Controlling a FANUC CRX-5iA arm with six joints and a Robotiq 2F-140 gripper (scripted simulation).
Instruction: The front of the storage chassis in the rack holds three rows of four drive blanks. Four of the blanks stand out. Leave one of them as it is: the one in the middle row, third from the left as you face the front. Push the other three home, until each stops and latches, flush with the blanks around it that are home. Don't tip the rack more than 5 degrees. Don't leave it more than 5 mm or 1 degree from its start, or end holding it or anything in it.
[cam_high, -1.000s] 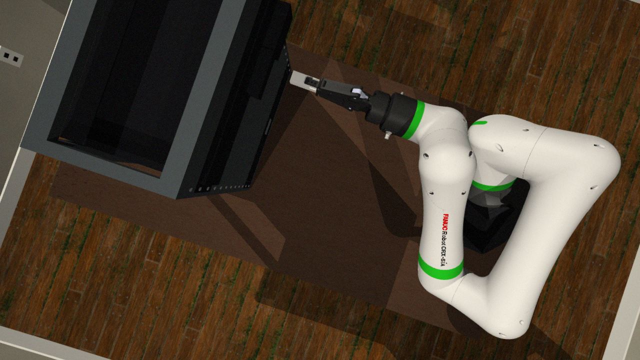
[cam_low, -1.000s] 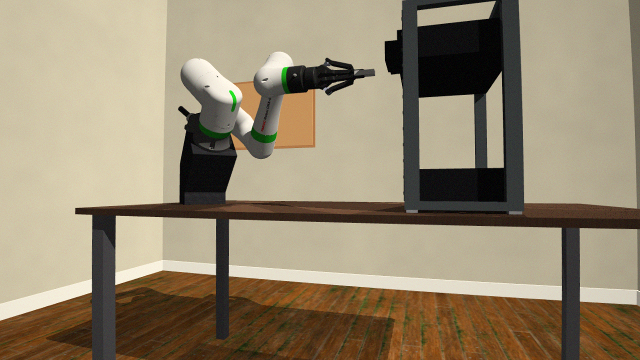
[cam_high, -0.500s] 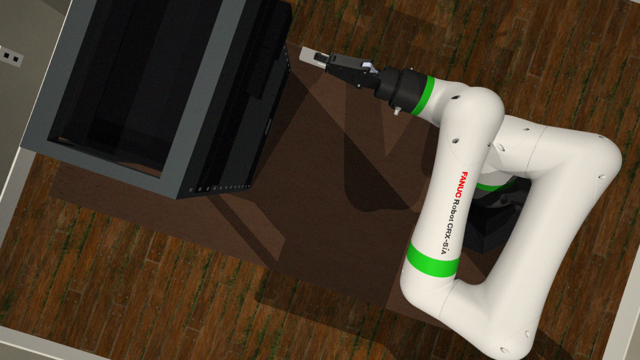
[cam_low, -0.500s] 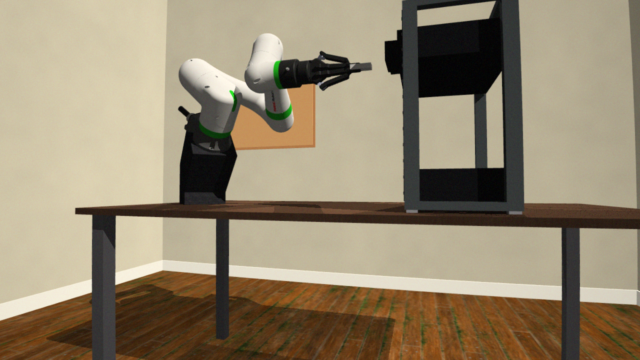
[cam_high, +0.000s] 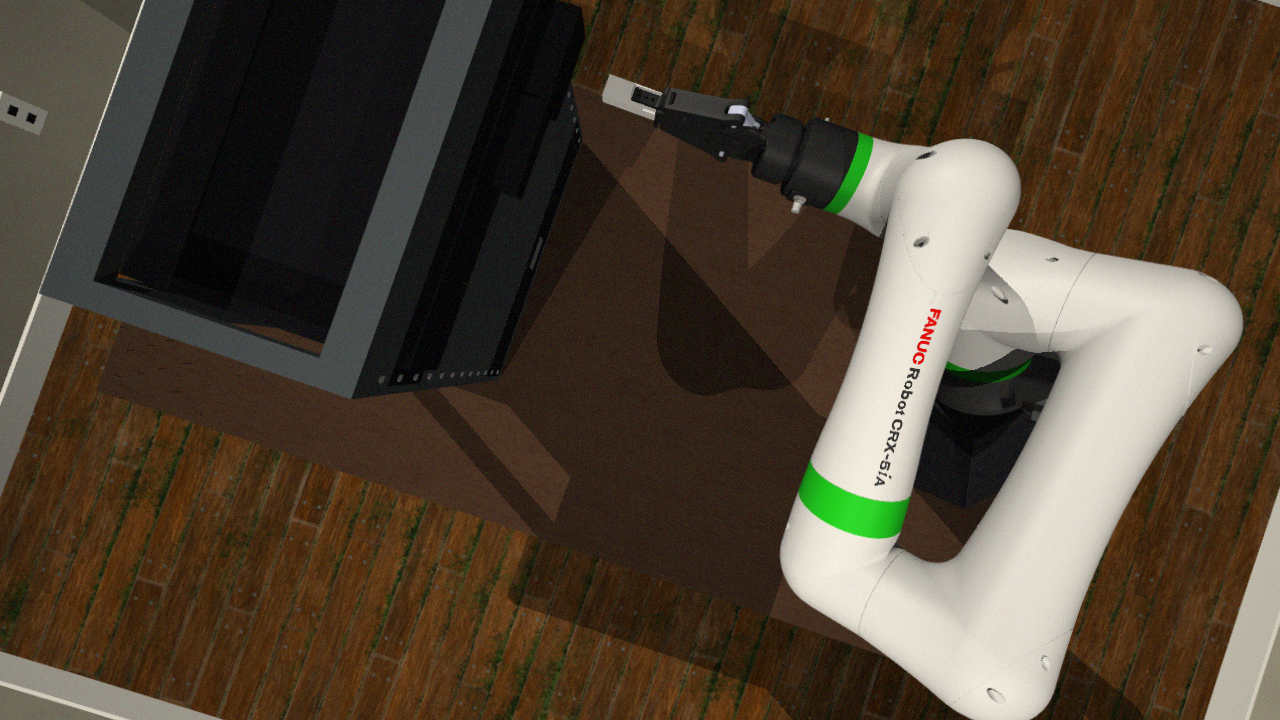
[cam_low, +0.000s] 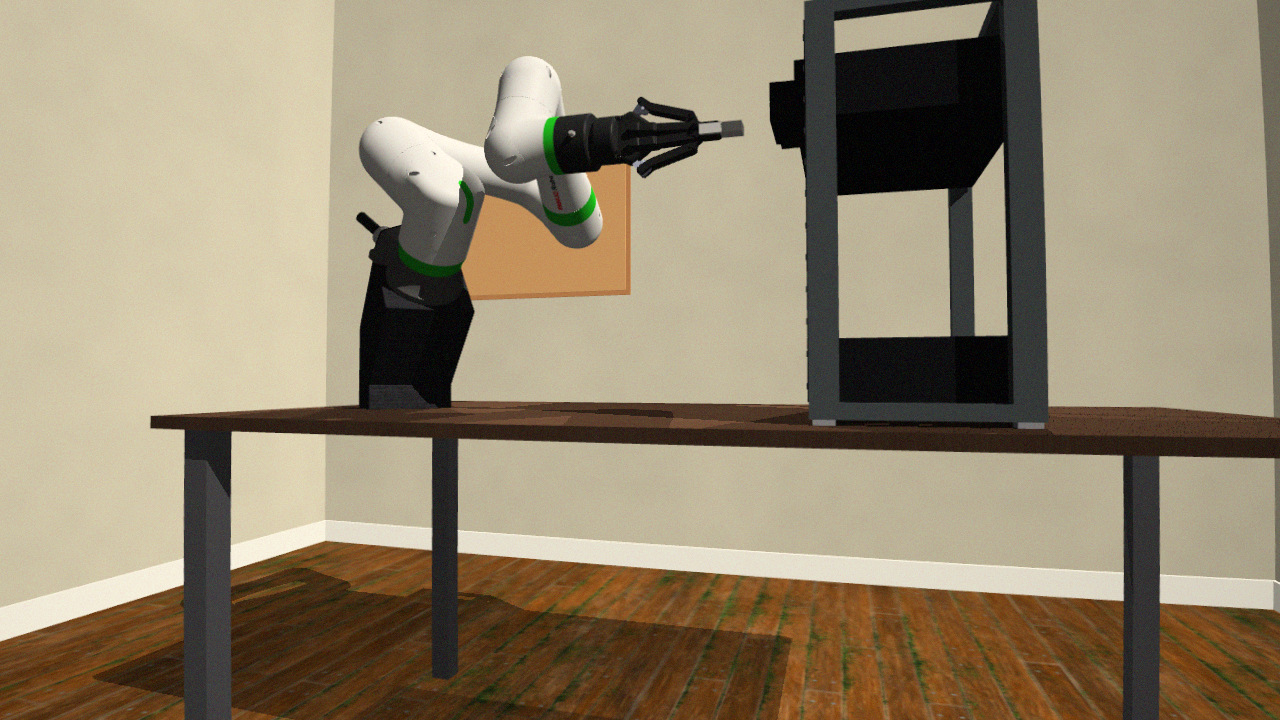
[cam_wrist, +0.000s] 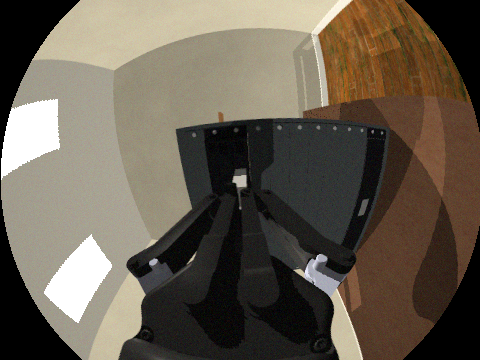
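The dark grey rack (cam_low: 926, 214) stands on the table, with the black storage chassis (cam_low: 895, 116) in its upper part. Black drive blanks (cam_low: 784, 111) stand out from the chassis front toward the arm. From above they show as dark steps (cam_high: 546, 80) along the front edge. I cannot tell the separate rows and columns. My gripper (cam_low: 729, 128) is shut and empty. It points level at the chassis front, with a short gap between its tip and the blanks. It also shows from above (cam_high: 624, 93). In the wrist view the closed fingertips (cam_wrist: 240, 188) lie before the rack front (cam_wrist: 294, 167).
The brown table (cam_low: 698, 419) carries the rack at one end and the arm's black base (cam_low: 413, 331) at the other. A lower black unit (cam_low: 921, 368) sits at the rack's bottom. An orange board (cam_low: 546, 250) hangs on the wall behind the arm.
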